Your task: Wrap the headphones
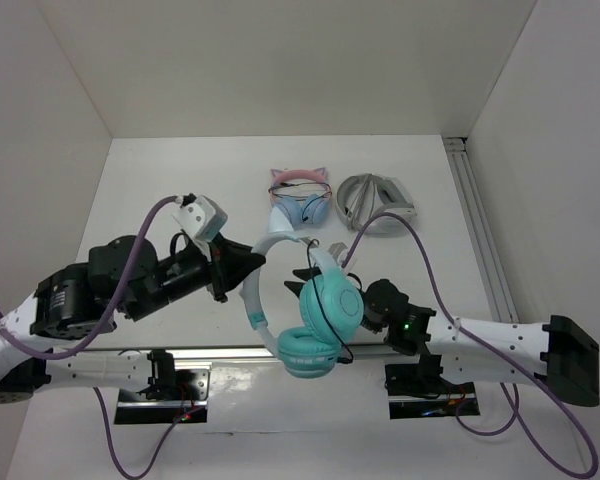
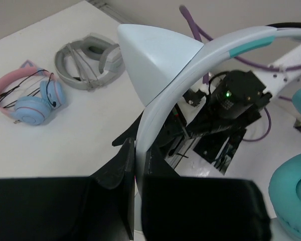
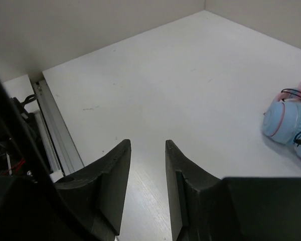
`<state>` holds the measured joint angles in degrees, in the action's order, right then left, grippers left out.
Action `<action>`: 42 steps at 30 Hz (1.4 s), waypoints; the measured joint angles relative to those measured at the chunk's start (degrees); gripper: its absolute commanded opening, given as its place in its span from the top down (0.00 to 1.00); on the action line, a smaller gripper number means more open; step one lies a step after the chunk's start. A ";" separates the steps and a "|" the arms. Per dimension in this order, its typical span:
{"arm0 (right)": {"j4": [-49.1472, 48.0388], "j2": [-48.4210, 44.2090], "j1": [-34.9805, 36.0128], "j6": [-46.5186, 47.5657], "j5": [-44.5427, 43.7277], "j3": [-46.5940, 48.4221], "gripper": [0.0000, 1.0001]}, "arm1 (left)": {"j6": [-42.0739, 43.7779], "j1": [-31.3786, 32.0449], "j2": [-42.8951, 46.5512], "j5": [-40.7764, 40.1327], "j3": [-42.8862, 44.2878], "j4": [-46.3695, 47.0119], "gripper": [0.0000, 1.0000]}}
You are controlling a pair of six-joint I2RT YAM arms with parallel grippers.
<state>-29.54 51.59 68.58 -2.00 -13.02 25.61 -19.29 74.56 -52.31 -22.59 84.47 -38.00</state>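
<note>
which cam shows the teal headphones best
Top external: the headphones show whole, both teal cups and headband. Left wrist shows only the headband, one cat ear and a cup edge. Right wrist shows none of them.

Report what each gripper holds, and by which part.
Left gripper clamps the teal cat-ear headphones by their translucent white headband, beside a pointed ear. Right gripper holds nothing.

headphones (image 1: 325,305) nearest, cat-ear headset (image 1: 302,200) behind, folded headset (image 1: 373,203) to its right
</note>
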 measured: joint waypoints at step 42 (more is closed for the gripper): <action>-7.82 5.86 20.46 -10.08 7.02 -2.51 1.00 | 17.99 -1.92 6.67 -61.59 -19.65 30.51 1.00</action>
<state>-37.36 57.45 89.03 -12.08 -6.00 23.09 -1.30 72.64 -45.65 -84.18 64.82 -7.49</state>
